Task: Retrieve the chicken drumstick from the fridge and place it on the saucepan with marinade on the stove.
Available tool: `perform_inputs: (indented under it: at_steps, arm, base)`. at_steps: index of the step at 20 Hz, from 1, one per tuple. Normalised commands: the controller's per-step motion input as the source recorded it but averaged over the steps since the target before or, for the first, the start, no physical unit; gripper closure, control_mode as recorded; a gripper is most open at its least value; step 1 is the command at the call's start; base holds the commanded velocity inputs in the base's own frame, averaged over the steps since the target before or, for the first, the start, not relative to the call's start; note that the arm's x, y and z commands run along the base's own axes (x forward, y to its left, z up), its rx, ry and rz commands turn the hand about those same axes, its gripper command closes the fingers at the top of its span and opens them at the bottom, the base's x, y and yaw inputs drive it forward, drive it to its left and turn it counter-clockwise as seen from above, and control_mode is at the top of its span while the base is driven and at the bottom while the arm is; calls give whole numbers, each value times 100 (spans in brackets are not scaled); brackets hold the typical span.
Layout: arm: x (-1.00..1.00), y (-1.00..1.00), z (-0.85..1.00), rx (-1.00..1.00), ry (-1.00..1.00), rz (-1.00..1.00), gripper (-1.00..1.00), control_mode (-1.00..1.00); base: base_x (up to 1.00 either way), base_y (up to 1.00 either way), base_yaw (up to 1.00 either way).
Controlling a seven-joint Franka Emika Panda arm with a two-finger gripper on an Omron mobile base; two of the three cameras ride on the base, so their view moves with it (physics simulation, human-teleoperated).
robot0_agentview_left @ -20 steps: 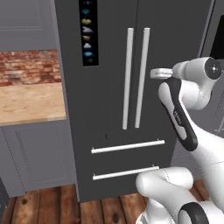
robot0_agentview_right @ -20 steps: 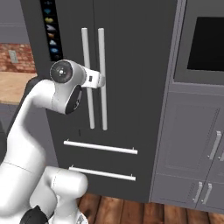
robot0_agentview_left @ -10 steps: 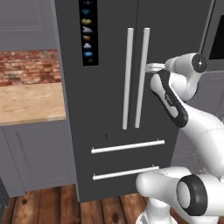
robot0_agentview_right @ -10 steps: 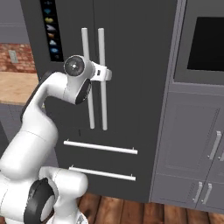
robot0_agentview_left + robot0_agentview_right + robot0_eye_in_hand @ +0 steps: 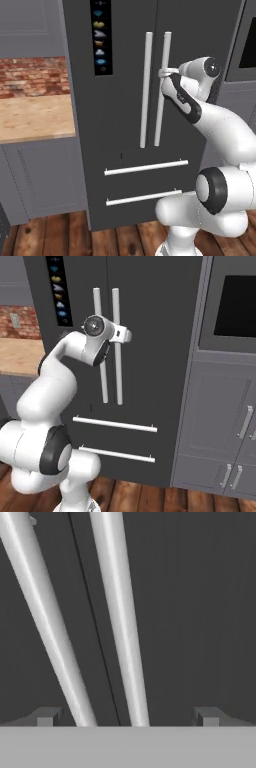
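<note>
The fridge [image 5: 125, 100] stands shut in front of me, dark grey, with two long silver bar handles side by side. My gripper [image 5: 163, 73] is still short of the right handle [image 5: 161, 115] at about its upper third. From the right base camera the gripper [image 5: 127, 335] sits across both handles. In the hand view both handles [image 5: 120, 622] run up between my fingertips [image 5: 46, 717], and the gripper [image 5: 127, 718] is open and holds nothing. The chicken drumstick is hidden behind the shut doors. The saucepan, marinade and stove are out of view.
Two lower drawers with bar handles [image 5: 145, 167] sit under the doors. A wooden counter [image 5: 30, 115] with a brick wall behind lies to the left. A built-in oven [image 5: 235, 306] and grey cabinets [image 5: 220, 421] stand to the right. The floor is wood.
The arm has stretched forward and the hand has travelled closer to the fridge's right door handle. The jaws stayed open.
</note>
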Motion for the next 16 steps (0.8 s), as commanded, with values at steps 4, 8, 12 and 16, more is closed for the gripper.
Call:
perform_inputs:
  at_steps: [4,8,12,16]
  arm:
    - [64,0,-9,0,0,0,-100,-100]
    - [64,-3,-11,0,0,0,-100,-100]
    - [60,-7,-8,0,0,0,-100,-100]
    - [60,-10,-5,0,0,0,-100,-100]
  base:
    - [0,0,0]
    - [0,0,0]
    - [0,0,0]
    - [0,0,0]
